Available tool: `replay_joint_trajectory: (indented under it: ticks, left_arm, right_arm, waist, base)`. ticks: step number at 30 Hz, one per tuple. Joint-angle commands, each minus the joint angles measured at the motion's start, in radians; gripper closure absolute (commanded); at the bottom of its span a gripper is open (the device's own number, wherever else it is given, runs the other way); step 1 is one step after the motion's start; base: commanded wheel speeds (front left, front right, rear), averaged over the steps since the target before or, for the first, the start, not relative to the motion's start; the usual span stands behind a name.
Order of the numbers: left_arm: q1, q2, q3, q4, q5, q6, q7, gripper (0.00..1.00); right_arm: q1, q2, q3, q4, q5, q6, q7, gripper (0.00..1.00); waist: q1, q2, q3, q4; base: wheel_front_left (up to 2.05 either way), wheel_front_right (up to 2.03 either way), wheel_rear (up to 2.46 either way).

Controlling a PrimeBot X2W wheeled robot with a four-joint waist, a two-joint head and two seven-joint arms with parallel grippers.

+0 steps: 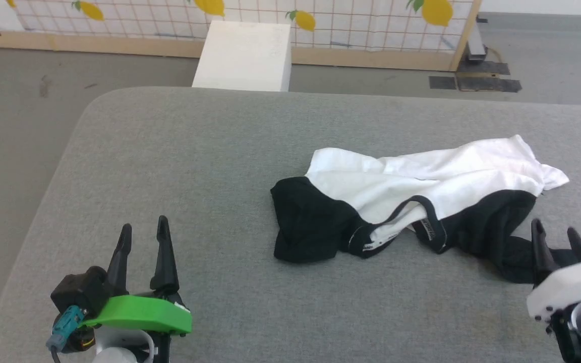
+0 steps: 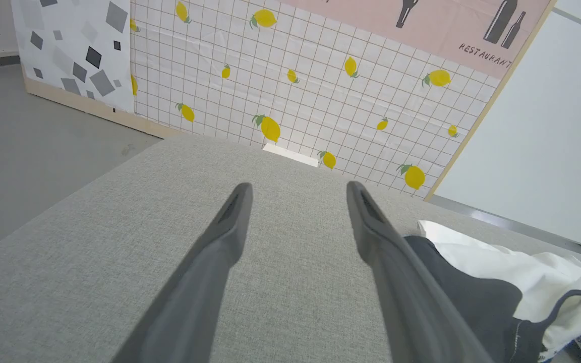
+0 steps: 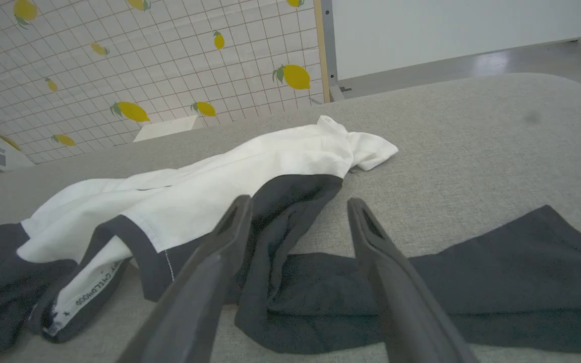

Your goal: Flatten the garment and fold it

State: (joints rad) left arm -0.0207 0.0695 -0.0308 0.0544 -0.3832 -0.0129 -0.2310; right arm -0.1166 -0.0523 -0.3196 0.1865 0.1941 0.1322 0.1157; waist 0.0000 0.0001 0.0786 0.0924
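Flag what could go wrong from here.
The right gripper, open by the black sleeve, might pinch two layers, since the garment lies crumpled and overlapped. The left gripper is open well clear of the cloth; a one-sided pull could drag the heap across the table instead of spreading it.

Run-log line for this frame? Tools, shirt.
left tool: open, apart from garment | right tool: open, above black sleeve, holding nothing | garment: crumpled on table, not flat | fold: not started
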Motion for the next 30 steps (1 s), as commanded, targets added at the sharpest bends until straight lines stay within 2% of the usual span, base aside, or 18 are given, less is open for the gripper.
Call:
replay_joint_trajectory:
  ticks: [1,5,8,11,14,18,22,26,27,28,29,30]
  left_arm:
    - [0.009,0.0,-0.003,0.001,-0.01,0.007,0.004,0.0]
    - [-0.036,0.0,-0.032,0.029,-0.032,-0.012,0.06,0.0]
    - [-0.137,0.002,-0.069,0.079,-0.045,-0.03,0.156,0.0]
    - [-0.262,0.005,-0.109,0.159,-0.052,-0.039,0.284,0.0]
    - [-0.388,0.018,-0.175,0.272,-0.033,-0.047,0.461,0.0]
    - [-0.493,0.016,-0.239,0.405,-0.021,-0.052,0.641,0.0]
    - [-0.525,0.018,-0.279,0.503,-0.009,-0.046,0.759,0.0]
    - [-0.514,0.023,-0.306,0.554,-0.004,-0.048,0.815,0.0]
    - [-0.509,0.02,-0.308,0.557,-0.012,-0.054,0.817,0.22]
    - [-0.502,0.017,-0.311,0.558,-0.024,-0.061,0.814,0.96]
    - [-0.494,0.013,-0.313,0.559,-0.035,-0.068,0.808,1.0]
    - [-0.489,0.01,-0.315,0.558,-0.045,-0.073,0.801,1.0]
  right_arm:
    - [0.022,0.001,0.004,-0.011,0.025,-0.002,-0.012,0.0]
    - [0.064,0.002,0.008,-0.031,0.061,-0.002,-0.025,0.0]
    - [0.071,0.002,0.008,-0.048,0.068,-0.002,-0.024,0.0]
    - [0.061,0.002,0.013,-0.066,0.064,-0.002,-0.016,0.0]
    - [0.038,0.002,0.029,-0.083,0.064,-0.002,-0.012,0.0]
    - [0.013,0.002,0.056,-0.088,0.071,-0.002,-0.024,0.0]
    - [0.01,0.002,0.055,-0.074,0.073,-0.002,-0.038,0.0]
    - [0.018,0.002,0.035,-0.066,0.07,-0.002,-0.049,0.0]
    - [0.02,0.002,0.031,-0.066,0.07,-0.002,-0.051,0.0]
    - [0.022,0.002,0.026,-0.065,0.069,-0.002,-0.053,0.0]
    - [0.025,0.002,0.022,-0.063,0.069,-0.002,-0.055,0.0]
    - [0.026,0.002,0.022,-0.06,0.069,-0.002,-0.055,0.0]
  waist:
    - [0.0,-0.0001,-0.007,-0.021]
    - [0.0,-0.0001,-0.004,-0.034]
    - [0.0,-0.0001,0.008,-0.039]
    - [0.0,-0.0001,0.03,-0.048]
    - [0.0,-0.0001,0.058,-0.068]
    - [0.0,-0.0001,0.098,-0.109]
    - [0.0,-0.0001,0.123,-0.139]
    - [0.0,-0.0001,0.133,-0.145]
    - [0.0,-0.0001,0.133,-0.144]
    - [0.0,-0.0001,0.131,-0.14]
    - [0.0,-0.0001,0.128,-0.134]
    - [0.0,-0.0001,0.125,-0.129]
  base:
    - [0.0,0.0,0.0]
    - [0.0,0.0,0.0]
    - [0.0,0.0,0.0]
    - [0.0,0.0,0.0]
    - [0.0,0.0,0.0]
    - [0.0,0.0,0.0]
    - [0.0,0.0,0.0]
    - [0.0,0.0,0.0]
    - [0.0,0.0,0.0]
    - [0.0,0.0,0.0]
    - [0.0,0.0,0.0]
    - [0.0,0.0,0.0]
